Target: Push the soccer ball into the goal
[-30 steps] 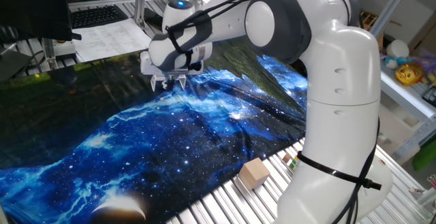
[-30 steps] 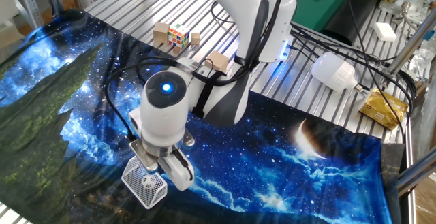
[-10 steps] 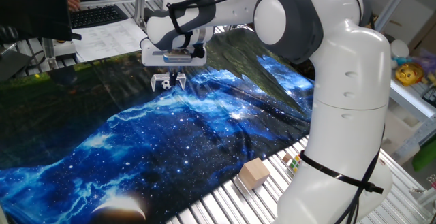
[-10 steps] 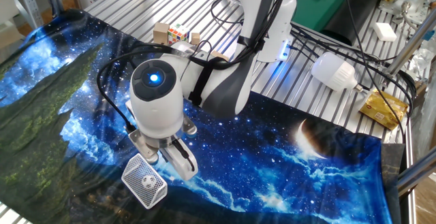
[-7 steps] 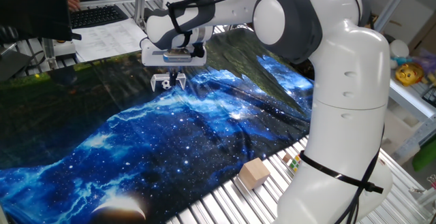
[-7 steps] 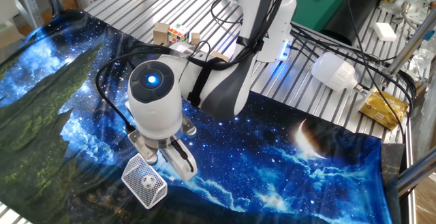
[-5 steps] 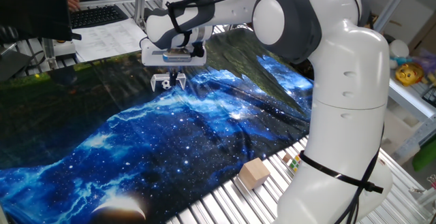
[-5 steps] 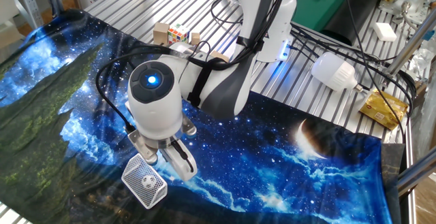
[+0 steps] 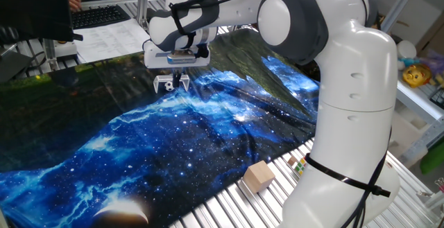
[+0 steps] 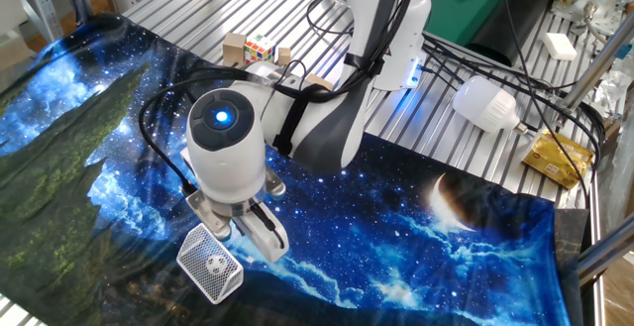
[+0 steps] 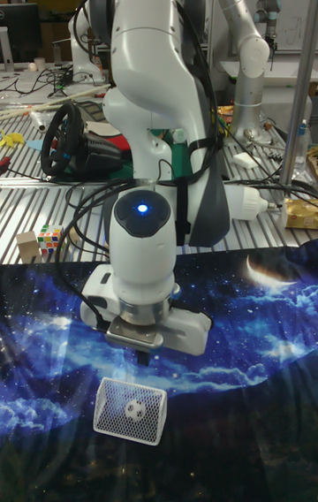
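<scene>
A white Franka arm (image 9: 347,96) reached across a table draped in a starry blue galaxy cloth (image 9: 173,152), its wrist bent down over the far side of the fabric. Beneath that wrist the gripper (image 10: 248,229) pointed at the cloth just beside the goal (image 11: 131,410), a small white mesh-backed frame standing on the fabric. Its fingers were pressed together; nothing was seen between them. The soccer ball (image 11: 132,411), white with black patches, sat inside the goal against the netting, clear of the gripper. In the other fixed view the ball (image 10: 211,263) showed through the mesh of the goal (image 10: 209,264), near the cloth's front edge. On the bare metal slats beyond the cloth lay a multicoloured puzzle cube (image 10: 261,50) between small wooden blocks (image 10: 234,47), and a tan wooden block (image 9: 258,176) rested near the arm's base.
</scene>
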`<state>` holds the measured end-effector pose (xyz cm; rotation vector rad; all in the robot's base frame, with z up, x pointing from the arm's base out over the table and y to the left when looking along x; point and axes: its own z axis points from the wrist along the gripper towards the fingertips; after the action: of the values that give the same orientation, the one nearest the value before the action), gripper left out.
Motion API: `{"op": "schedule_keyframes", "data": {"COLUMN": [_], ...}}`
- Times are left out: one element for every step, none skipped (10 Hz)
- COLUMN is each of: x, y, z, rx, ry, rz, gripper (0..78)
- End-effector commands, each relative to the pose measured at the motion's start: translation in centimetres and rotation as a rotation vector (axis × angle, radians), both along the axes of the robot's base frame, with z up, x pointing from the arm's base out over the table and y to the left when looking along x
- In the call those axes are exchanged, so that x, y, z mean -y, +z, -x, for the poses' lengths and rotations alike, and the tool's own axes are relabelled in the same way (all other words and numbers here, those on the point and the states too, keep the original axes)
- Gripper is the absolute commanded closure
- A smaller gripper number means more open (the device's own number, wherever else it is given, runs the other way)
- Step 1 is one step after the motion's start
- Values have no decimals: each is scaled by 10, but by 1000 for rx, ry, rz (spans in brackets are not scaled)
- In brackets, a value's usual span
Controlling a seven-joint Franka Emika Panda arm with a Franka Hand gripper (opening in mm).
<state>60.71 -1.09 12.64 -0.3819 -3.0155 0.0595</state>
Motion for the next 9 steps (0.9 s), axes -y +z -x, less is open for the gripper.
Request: {"op": "schedule_keyframes", "data": {"x": [-1,-6,-10,-20,-29,-35,-40,-45,-48], "y": [2,2,3,8,13,16,19,22,24], "z": [0,5,9,15,20,24,27,31,35], "rx": [23,23,24,21,5,2,0,-3,-6], "ry": [50,44,39,38,43,43,37,30,25], "rz": [-8,-10,-11,-16,-17,-20,-25,-23,-23], "gripper": [776,776,776,776,776,776,776,776,776]}}
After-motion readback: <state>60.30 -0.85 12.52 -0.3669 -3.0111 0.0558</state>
